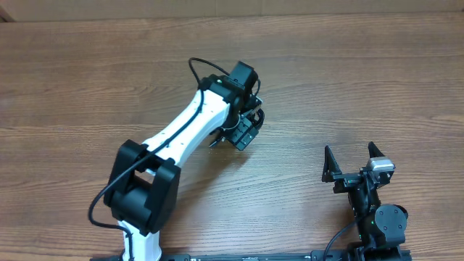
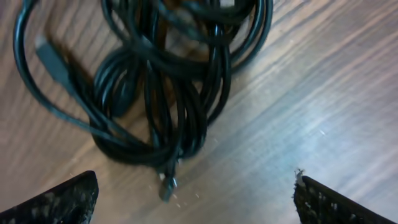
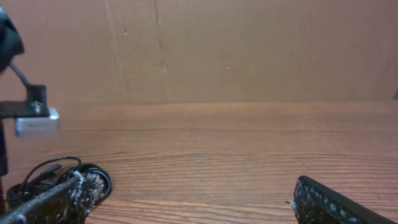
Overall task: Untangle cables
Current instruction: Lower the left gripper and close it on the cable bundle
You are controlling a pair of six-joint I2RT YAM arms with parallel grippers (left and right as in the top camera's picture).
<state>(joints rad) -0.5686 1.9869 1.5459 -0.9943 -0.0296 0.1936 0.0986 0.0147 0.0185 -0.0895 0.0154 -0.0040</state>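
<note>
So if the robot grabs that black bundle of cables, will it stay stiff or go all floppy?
Probably floppy: the cables are thin and lie in loose curved loops. Lifting one strand would likely drag others, since they cross over each other. The plug would probably dangle.

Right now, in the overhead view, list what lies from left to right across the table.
left arm's shoulder → left gripper, open → right gripper, open
</note>
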